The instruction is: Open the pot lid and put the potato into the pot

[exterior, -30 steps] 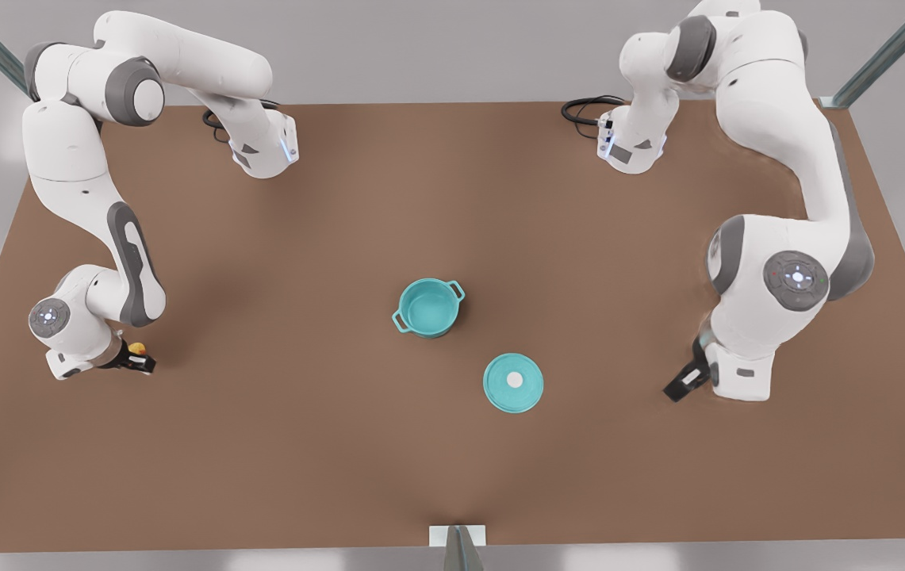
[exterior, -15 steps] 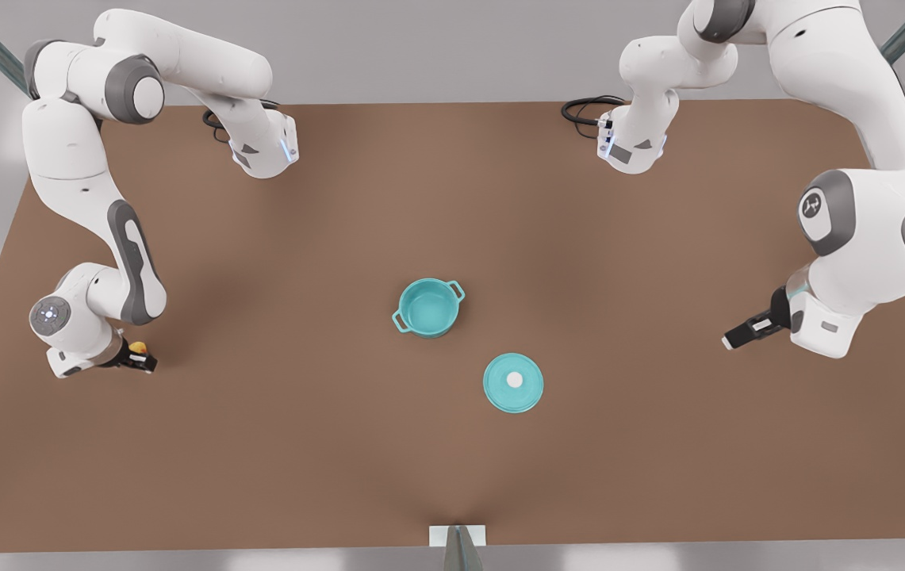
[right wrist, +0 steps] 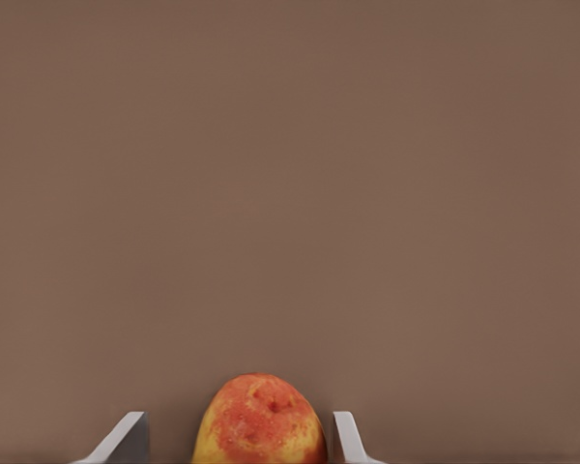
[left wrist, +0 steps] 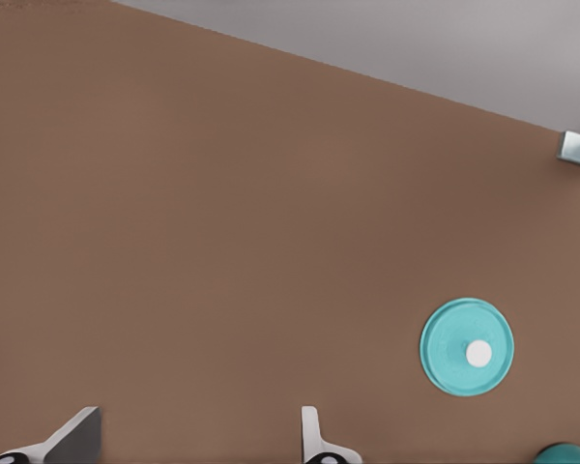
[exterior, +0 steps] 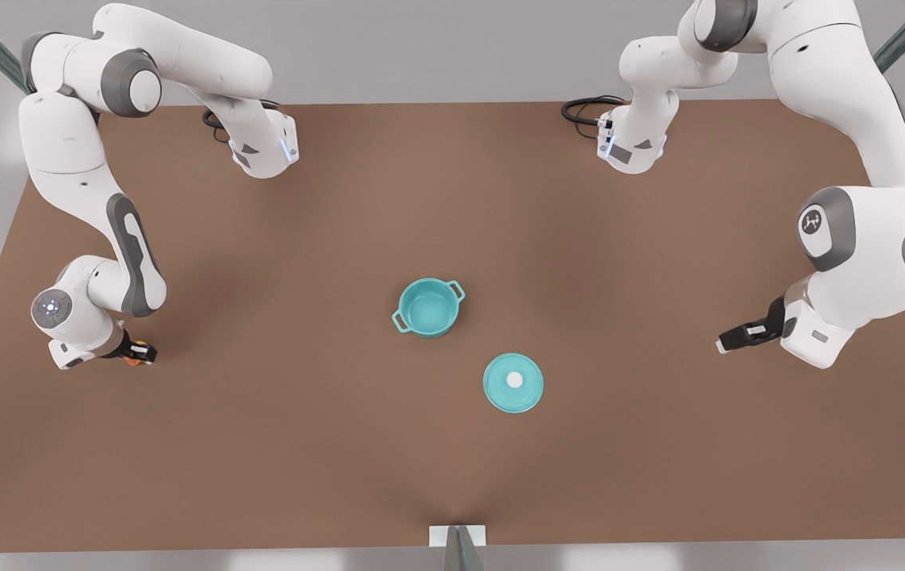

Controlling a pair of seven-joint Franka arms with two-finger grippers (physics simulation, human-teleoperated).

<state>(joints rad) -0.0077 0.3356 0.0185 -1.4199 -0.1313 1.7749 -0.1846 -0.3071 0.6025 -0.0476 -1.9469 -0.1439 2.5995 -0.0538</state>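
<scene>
My right gripper [exterior: 137,354] straddles the blotchy yellow-orange potato [right wrist: 259,421], fingers still parted; closing off-centre could squirt it away. My left gripper [exterior: 726,341] waits open.

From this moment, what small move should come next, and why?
Probably closing the right gripper on the potato: the wrist view shows it between the open fingers, with gaps on both sides. The pot lid already lies on the table beside the open pot, and the left gripper waits, open, at the front view's right.
</scene>
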